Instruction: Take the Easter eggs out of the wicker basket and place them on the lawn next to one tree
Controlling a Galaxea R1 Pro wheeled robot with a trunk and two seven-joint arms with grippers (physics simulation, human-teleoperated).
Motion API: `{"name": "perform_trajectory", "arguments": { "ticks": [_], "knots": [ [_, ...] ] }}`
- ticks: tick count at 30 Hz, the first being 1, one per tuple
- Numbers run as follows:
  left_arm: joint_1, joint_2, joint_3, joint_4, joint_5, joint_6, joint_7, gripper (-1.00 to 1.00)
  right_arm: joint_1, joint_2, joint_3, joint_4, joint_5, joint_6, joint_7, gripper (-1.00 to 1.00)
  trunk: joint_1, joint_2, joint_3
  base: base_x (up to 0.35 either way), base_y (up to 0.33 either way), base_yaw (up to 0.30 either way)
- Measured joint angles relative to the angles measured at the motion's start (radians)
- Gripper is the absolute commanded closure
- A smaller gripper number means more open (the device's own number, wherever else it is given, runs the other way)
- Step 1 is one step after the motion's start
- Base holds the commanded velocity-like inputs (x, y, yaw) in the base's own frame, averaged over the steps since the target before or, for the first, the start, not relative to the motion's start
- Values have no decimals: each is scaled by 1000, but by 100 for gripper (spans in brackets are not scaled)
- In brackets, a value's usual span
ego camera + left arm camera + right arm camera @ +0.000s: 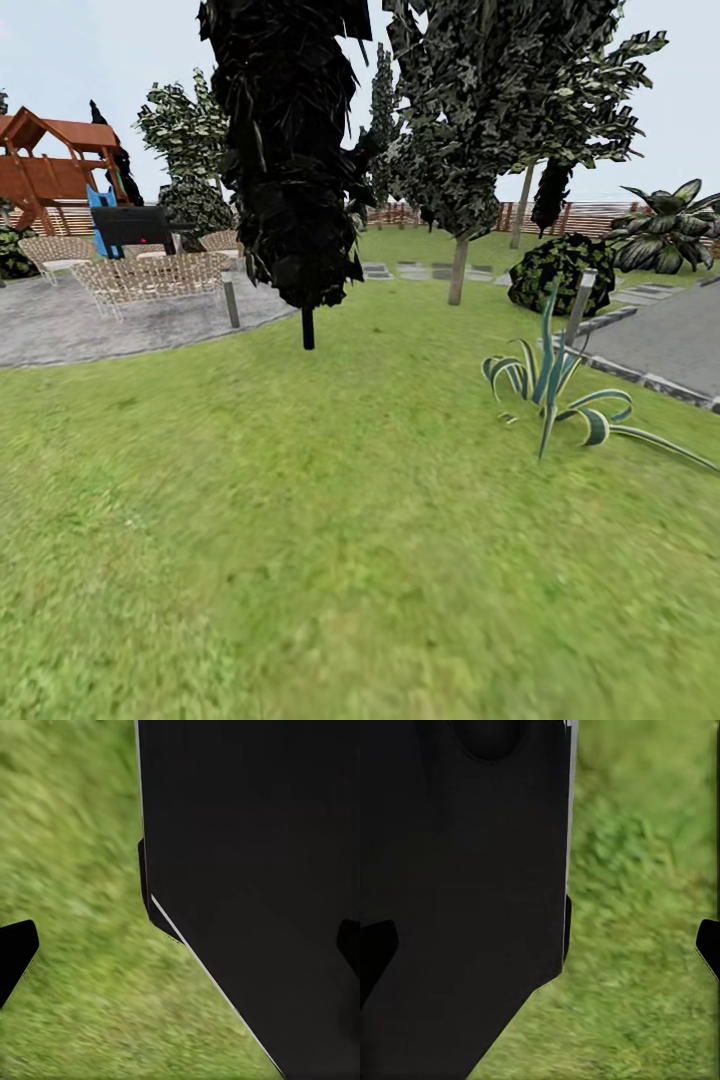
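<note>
Looking down through both wrist cameras, I see blurred grass and a large black part of the robot's own body. On the left wrist view, the left gripper (180,945) shows two dark fingertips (15,952) at opposite edges of the picture, spread wide with nothing between them but grass and that black body, so it is released. The right gripper (544,945) reads the same way: its fingertips (373,949) sit far apart and hold nothing.

From the head camera, the lawn (300,520) fills the near ground, mottled green and bare close to me. Toward its right side stands a striped spiky plant (550,390), and just beyond it a thin grey post (580,305) at the edge of a grey paved slab (665,340). Ahead, near the middle of the lawn, an all-black tree (290,150) rises on a thin black trunk. Behind it to the right stands the tree (458,270) with a straight pale trunk and dark green crown, with a round bush (560,275) nearby to the right. At the lawn's far left edge lies a grey patio (80,325) carrying wicker chairs (150,280), what may be a black grill (132,227), and a red-brown wooden play frame (45,165). A brown slat fence (590,218) closes the far end of the garden.
</note>
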Motion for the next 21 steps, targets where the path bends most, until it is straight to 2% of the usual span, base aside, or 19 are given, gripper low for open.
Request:
{"name": "perform_trajectory", "arguments": {
  "ticks": [21],
  "knots": [
    [0,0,0,0,0,0,0,-100,0,0,0,0,-4,0,-2,-100,0,0,0,330,0,17]
  ]
}}
